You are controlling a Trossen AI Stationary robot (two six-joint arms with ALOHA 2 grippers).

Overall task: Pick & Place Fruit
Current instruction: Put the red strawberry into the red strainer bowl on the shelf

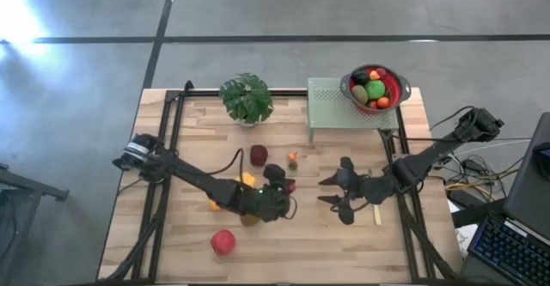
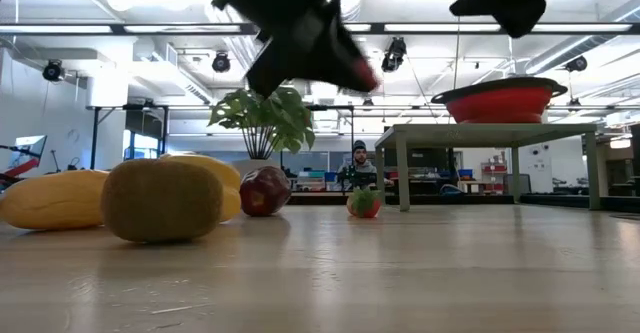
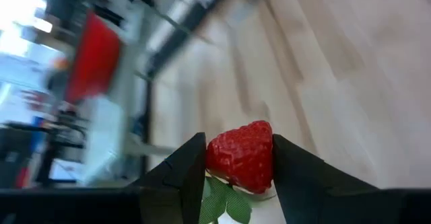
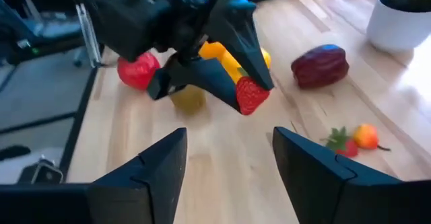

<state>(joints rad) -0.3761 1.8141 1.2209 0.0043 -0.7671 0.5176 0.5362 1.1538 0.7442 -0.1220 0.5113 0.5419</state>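
My left gripper hangs over the table's middle, shut on a red toy strawberry that also shows in the right wrist view. My right gripper is open, just right of it, fingers pointing at the strawberry. On the wood lie a maroon fruit, a small orange fruit, another red strawberry, yellow fruits, a brown fruit and a red apple. A red bowl holding several fruits stands on a green shelf. My left gripper pinches the strawberry's red body between its two fingers, one on each side, the green leaves toward the wrist. The strawberry is lifted clear of the table, held at the free ends of the fingers.
A potted plant stands at the far edge, and the green shelf sits at the far right. A pale-handled knife lies under my right arm. A person sits in the room beyond the table.
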